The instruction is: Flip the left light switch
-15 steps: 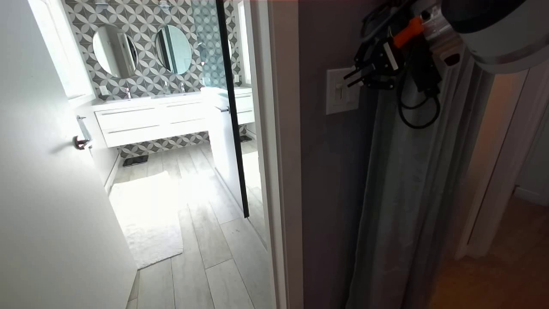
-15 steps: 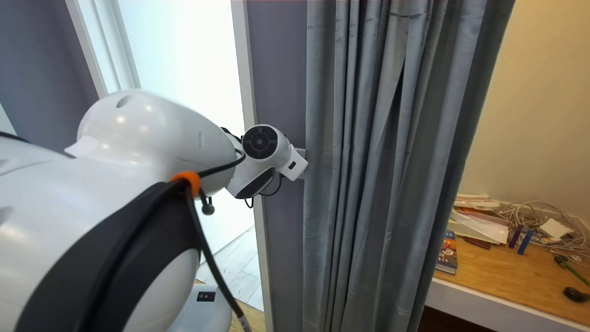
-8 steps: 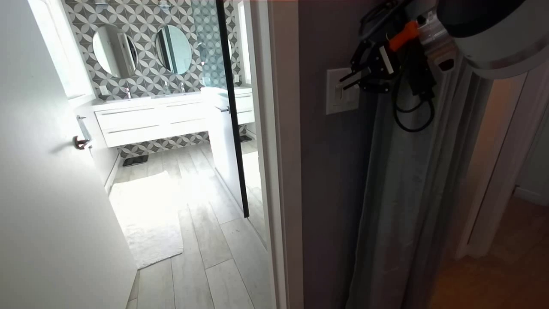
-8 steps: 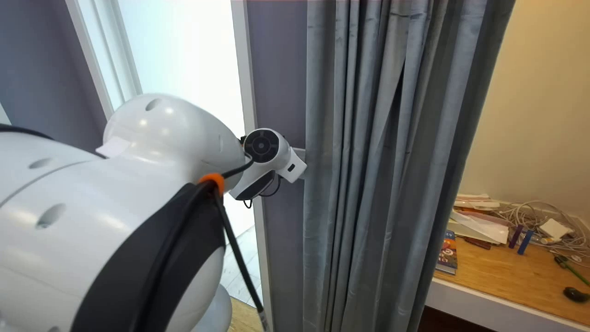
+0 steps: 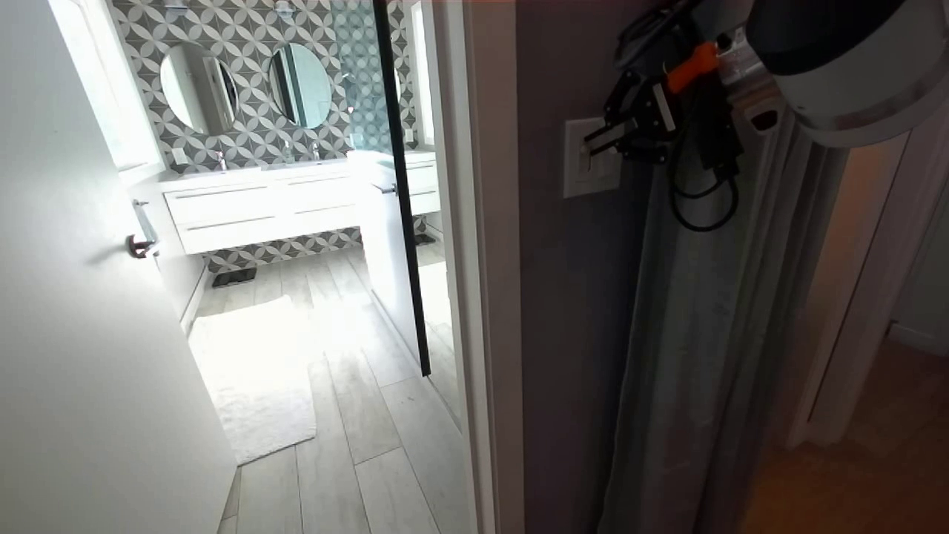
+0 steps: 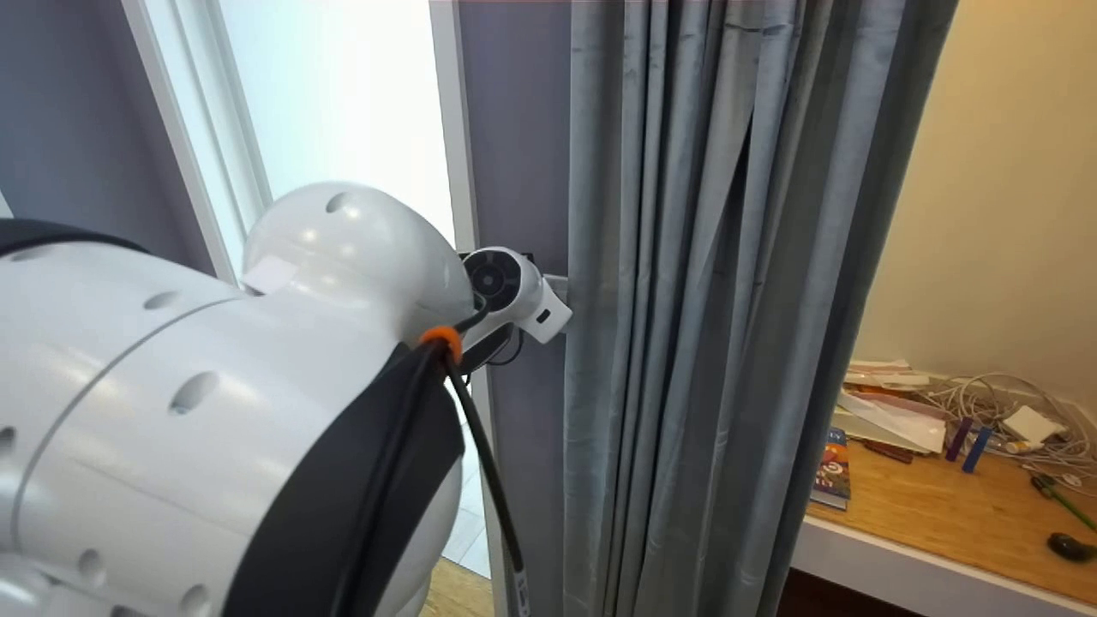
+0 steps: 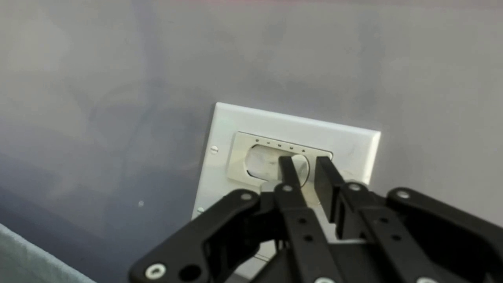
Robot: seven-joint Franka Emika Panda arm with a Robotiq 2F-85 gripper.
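Two rounded mirrors hang well left of the wall plate in an exterior view; a door frame stands just left of it. On the plate's left side sits the left light switch, with the gripper before it, fingers slightly apart; contact cannot be told. Right of the plate hangs a grey curtain.

2 exterior views look from farther back and share the arm and curtain; the wrist view faces the wall plate from near.
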